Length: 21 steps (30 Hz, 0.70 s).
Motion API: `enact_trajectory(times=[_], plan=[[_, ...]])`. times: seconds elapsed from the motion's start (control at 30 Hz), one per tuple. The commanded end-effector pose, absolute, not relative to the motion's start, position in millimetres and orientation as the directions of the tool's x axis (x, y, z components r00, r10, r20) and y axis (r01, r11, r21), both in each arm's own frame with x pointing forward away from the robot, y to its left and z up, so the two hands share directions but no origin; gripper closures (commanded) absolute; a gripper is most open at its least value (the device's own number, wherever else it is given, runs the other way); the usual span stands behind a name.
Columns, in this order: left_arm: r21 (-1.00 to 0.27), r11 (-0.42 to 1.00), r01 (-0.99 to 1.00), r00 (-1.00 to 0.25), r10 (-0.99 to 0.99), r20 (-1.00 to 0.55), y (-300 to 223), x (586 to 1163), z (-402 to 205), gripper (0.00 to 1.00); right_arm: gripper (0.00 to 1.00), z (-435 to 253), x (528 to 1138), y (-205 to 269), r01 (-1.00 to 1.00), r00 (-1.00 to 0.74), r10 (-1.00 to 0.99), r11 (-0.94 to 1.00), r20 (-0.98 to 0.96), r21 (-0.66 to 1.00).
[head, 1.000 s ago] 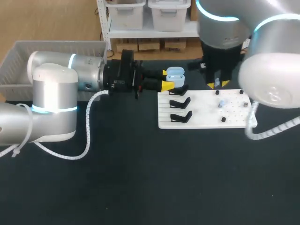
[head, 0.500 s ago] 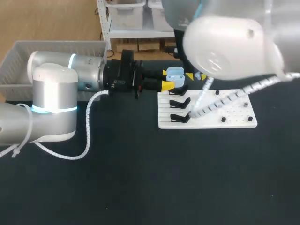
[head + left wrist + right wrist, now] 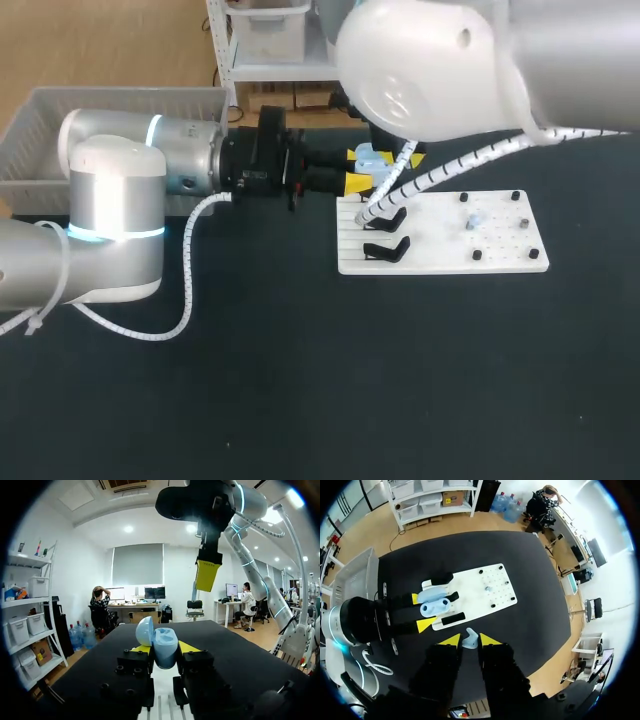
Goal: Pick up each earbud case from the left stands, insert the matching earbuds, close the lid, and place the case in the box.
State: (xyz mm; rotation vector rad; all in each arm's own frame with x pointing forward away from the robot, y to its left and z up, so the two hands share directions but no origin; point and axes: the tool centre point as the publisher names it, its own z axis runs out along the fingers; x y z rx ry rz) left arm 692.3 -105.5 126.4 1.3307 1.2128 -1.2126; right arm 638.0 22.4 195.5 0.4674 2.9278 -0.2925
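- The left gripper [image 3: 362, 168] was clenched on the open earbud case [image 3: 161, 646], gripping it from two sides between its yellow tips, lid raised.
- The right gripper [image 3: 469, 641] pinched a pale blue earbud [image 3: 469, 638] between its tips, above the case and clear of it.
- Just past the left fingers lay the white board [image 3: 440, 235]; three black stands [image 3: 385, 218] sat along its near edge.
- Bare black table [image 3: 300, 380] lay open all around the board.
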Motion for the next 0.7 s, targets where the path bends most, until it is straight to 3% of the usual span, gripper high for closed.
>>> enact_trajectory(times=[0.03, 0.7], plan=[[0.021, -0.07, 0.997, 0.026, 0.073, -0.997, -105.3, 690.5, 125.8, 1.0, 1.0, 195.3, 636.7, 21.1, 0.323, -0.937, 0.291, 0.932, -0.193, -0.163], [0.021, -0.07, 0.997, 0.026, 0.073, -0.997, -105.3, 690.5, 125.8, 1.0, 1.0, 193.8, 665.7, 49.0, 0.496, -0.867, 0.471, 0.844, -0.161, -0.204]])
